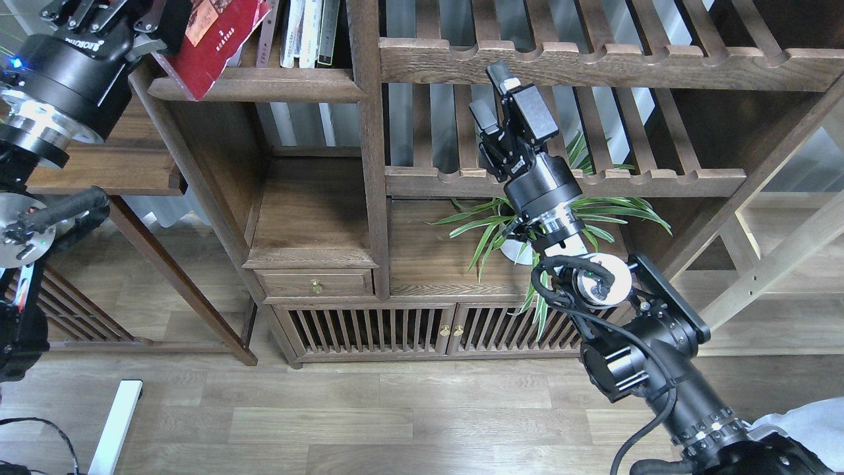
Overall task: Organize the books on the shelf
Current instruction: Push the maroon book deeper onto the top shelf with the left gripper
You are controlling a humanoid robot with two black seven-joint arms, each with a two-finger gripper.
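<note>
My left gripper [155,26] at the top left is shut on the left edge of a red book [221,39]. The book is tilted, with its lower corner hanging over the rounded front edge of the dark-brown plank shelf [277,86]. Its upper part runs out of the frame. My right gripper [491,92] is open and empty, pointing up in front of the slatted shelves, well to the right of the book. The white books are in view.
Thin white-spined upright books [306,33] stand on the shelf just right of the red book. A vertical post [369,145] bounds the shelf's right end. A potted plant [521,227] sits behind my right arm. A side table [105,168] is under my left arm.
</note>
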